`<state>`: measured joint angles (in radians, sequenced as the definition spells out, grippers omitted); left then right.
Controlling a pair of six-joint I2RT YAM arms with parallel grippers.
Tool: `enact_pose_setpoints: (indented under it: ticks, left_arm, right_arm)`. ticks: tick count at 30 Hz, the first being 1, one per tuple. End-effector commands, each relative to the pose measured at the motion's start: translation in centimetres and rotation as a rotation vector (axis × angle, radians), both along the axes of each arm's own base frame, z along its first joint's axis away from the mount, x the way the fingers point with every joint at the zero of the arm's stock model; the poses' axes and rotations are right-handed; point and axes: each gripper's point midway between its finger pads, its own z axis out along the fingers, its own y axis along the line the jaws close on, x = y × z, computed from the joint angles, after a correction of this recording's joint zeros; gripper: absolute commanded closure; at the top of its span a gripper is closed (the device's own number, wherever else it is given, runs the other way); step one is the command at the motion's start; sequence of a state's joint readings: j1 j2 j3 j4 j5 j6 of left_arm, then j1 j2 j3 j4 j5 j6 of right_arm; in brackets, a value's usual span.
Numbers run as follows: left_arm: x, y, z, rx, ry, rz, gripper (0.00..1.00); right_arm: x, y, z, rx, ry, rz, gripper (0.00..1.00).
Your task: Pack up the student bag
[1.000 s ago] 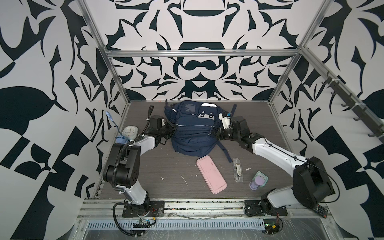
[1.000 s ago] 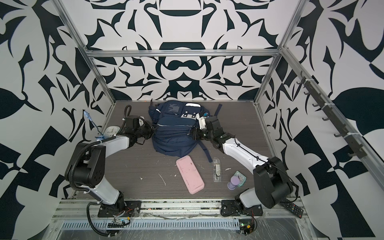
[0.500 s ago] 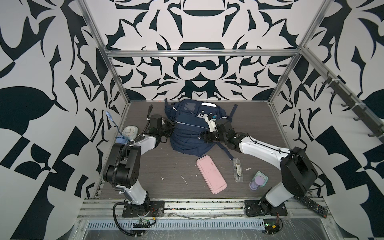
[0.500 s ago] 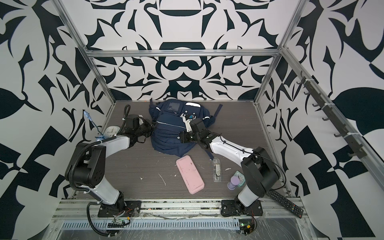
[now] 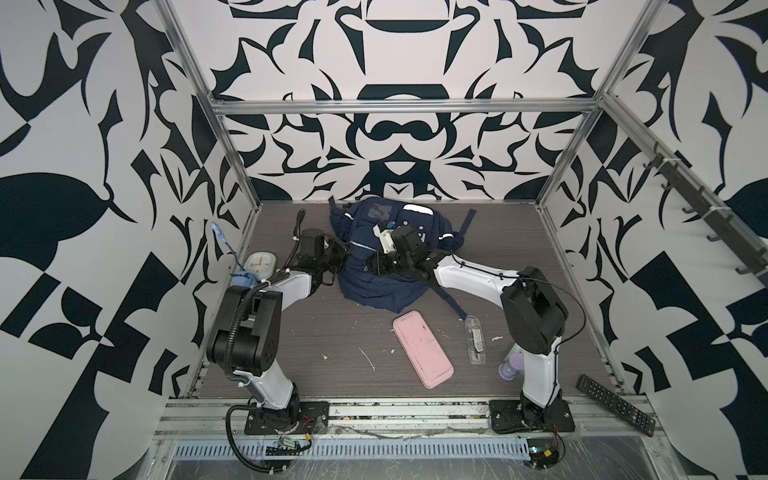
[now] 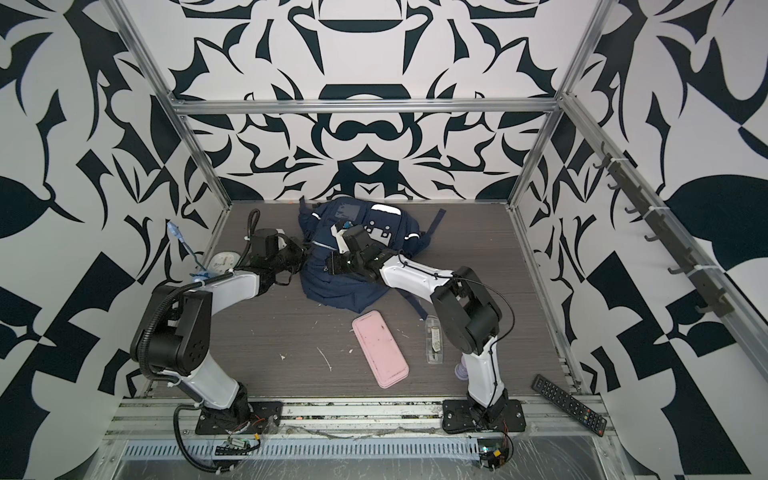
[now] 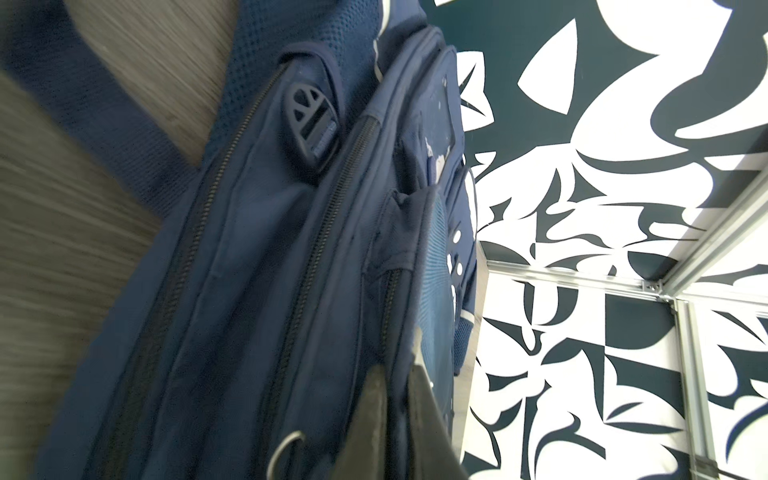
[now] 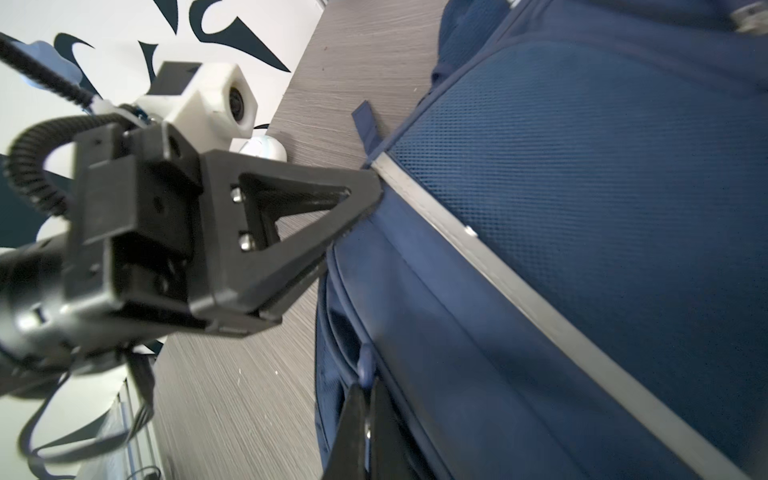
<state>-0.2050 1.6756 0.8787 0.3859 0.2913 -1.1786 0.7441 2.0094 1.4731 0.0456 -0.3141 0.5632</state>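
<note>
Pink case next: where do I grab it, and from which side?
Take the pink case at mid-length, across its narrow width, coming straight down. It lies flat and long on the table with nothing touching its long edges, so a top pinch over the short side looks surest.

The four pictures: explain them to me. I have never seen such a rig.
Two white and black robot arms, left and right, are bolted at the front of a grey wood-grain table. Two pictures look down from above and are nearly alike. The other two come from cameras on the arms' wrists. At the back lies a large navy blue fabric backpack. The left tool is shut on fabric at its side. The right tool pinches a small blue zip pull on it. Lying loose are a flat pink case, a small clear plastic case, a purple bottle partly behind the right arm, and a round white clock by the left wall. A black remote control lies on the front frame.
</note>
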Motion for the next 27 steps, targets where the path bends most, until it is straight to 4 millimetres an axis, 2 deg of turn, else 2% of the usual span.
enact_pose_setpoints:
  ticks: [1,3,6,12,14,18,22,25,27]
  left_arm:
    - [0.4,-1.2,1.9,-0.045,-0.059,-0.051,1.0]
    - [0.4,-1.0,1.7,-0.035,-0.053,-0.051,1.0]
    - [0.0,-0.9,1.4,-0.028,-0.042,-0.052,1.0]
    - [-1.6,-0.1,0.3,-0.012,-0.019,-0.03,1.0]
    - [-2.1,-0.4,-0.3,-0.04,-0.001,-0.04,1.0]
    - [-3.4,-2.6,-1.4,-0.096,0.03,-0.077,1.0]
    - [-5.0,-5.8,-1.7,-0.093,0.04,-0.133,1.0]
    - [-6.2,-9.1,-1.3,-0.107,0.036,-0.197,1.0]
    - [-6.8,-11.1,-0.9,-0.119,0.03,-0.233,0.98]
  right_arm:
    - [0.9,1.9,2.6,0.091,-0.027,0.003,1.0]
    - [1.1,1.3,2.7,0.084,-0.03,-0.009,1.0]
    - [1.8,-0.6,2.5,0.064,-0.022,-0.045,1.0]
    - [3.7,-6.8,2.3,0.054,-0.001,-0.14,1.0]
    - [4.3,-8.9,2.3,0.055,0.004,-0.158,1.0]
    - [5.6,-13.5,2.3,0.034,0.007,-0.219,1.0]
    - [5.9,-17.6,2.4,-0.009,-0.005,-0.269,1.0]
    - [5.5,-19.8,1.5,-0.046,0.008,-0.296,1.0]
    - [4.9,-20.5,0.9,-0.064,0.017,-0.303,1.0]
